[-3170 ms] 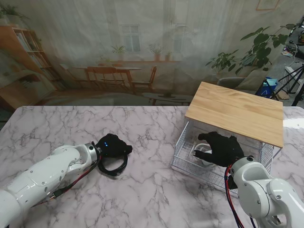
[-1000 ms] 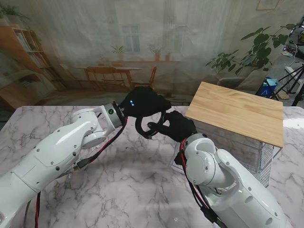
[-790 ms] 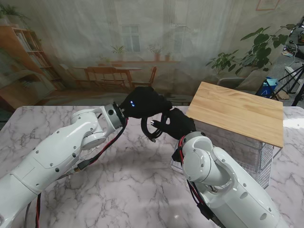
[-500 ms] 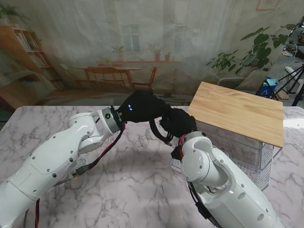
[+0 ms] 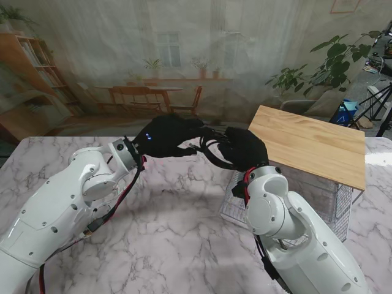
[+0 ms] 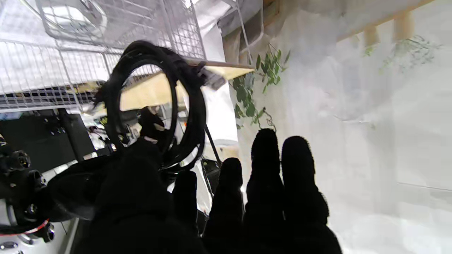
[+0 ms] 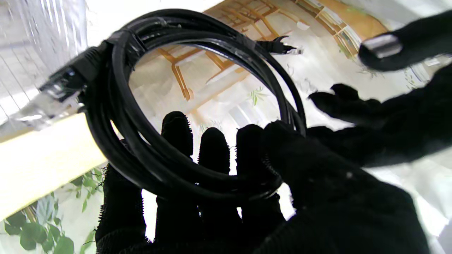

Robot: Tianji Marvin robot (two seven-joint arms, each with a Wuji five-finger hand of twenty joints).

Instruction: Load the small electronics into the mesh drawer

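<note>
Marble-patterned and white, the tabletop (image 5: 184,245) is spreading under both arms, with a printed backdrop of a café scene hanging behind it. Both robot hands are meeting in the air well above that surface. The right robot hand (image 5: 244,149) is gripping a coiled black cable (image 5: 211,150): in its wrist view the loop (image 7: 197,106) is lying across the curled fingers (image 7: 212,155) with the thumb pressing over it, and a clear-tipped plug (image 7: 46,100) is sticking out at one side of the coil. The left robot hand (image 5: 166,136) is sitting just beside the right one, its fingertips reaching toward the same coil; in its own wrist view four fingers (image 6: 268,183) are lying straight and close together, apart from the loop (image 6: 155,106), while the thumb side is dark and overlapping the cable, so whether it is pinching the coil cannot be told. Just beyond the right robot hand, on its far side from the left one, the mesh drawer (image 5: 236,205) is sitting on the tabletop under a light wooden top (image 5: 309,144), and through the wire grid in the left wrist view a pale object (image 6: 76,17) is lying inside the drawer.
</note>
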